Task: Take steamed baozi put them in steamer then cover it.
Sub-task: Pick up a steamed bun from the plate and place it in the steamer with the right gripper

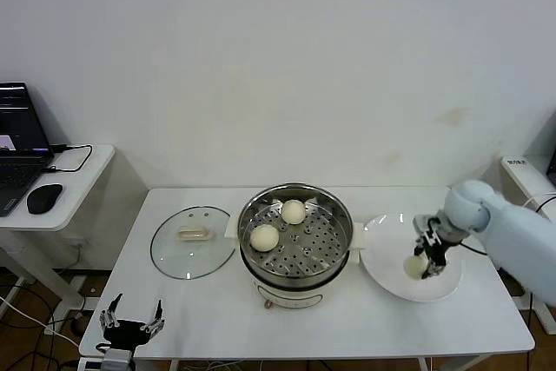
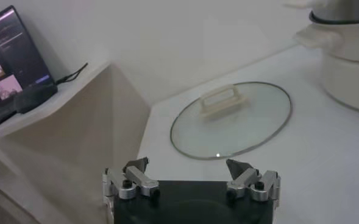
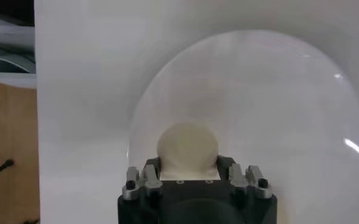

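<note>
Straddling a bun (image 3: 187,149) on the plate (image 1: 382,241), the right claw (image 1: 427,260) looks clamped on it, steamer (image 1: 295,236) lying to its left; left claw (image 2: 190,176) hangs apart, idle, near.

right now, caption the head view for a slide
Right gripper closes around a bun on the plate; two sit in the steamer.

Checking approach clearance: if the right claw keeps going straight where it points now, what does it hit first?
The baozi on the white plate: it already sits between the right claw fingers, plate just beneath. Contact itself unclear.
</note>
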`<action>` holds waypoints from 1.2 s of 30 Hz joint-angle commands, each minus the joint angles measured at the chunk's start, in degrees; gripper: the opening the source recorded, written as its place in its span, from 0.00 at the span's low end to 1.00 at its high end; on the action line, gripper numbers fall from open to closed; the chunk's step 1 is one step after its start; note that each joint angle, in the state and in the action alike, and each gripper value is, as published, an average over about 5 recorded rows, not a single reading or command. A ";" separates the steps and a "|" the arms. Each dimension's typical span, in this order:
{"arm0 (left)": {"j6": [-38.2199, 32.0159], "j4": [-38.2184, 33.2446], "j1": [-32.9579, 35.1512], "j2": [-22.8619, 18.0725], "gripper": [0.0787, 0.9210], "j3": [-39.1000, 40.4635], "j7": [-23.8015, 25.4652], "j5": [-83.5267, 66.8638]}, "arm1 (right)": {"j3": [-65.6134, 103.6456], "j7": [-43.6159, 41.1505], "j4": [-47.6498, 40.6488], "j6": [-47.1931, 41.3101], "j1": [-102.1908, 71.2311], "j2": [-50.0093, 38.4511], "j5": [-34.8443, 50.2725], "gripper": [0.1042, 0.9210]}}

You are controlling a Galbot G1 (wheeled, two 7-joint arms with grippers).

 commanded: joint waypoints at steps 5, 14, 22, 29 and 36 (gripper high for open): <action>-0.94 -0.54 0.03 0.18 0.88 -0.77 -0.45 0.58 | -9.07 -6.30 -3.90 13.15 22.64 8.54 12.87 0.57; -1.01 -1.86 0.62 0.22 0.88 -2.07 -0.63 0.28 | -17.47 -6.89 -2.21 26.42 34.67 17.88 15.11 0.57; -1.03 -2.35 0.59 -0.08 0.88 -2.41 -0.63 0.06 | -19.42 -4.74 5.15 32.68 33.43 22.74 10.15 0.57; -0.99 -2.25 0.44 -0.03 0.88 -2.56 -0.58 -0.23 | -20.62 -2.25 9.87 38.06 29.80 24.71 -1.64 0.57; -0.98 -2.21 0.36 -0.31 0.88 -2.82 -0.58 -0.44 | -22.24 -0.62 13.48 40.46 27.16 26.59 -8.12 0.57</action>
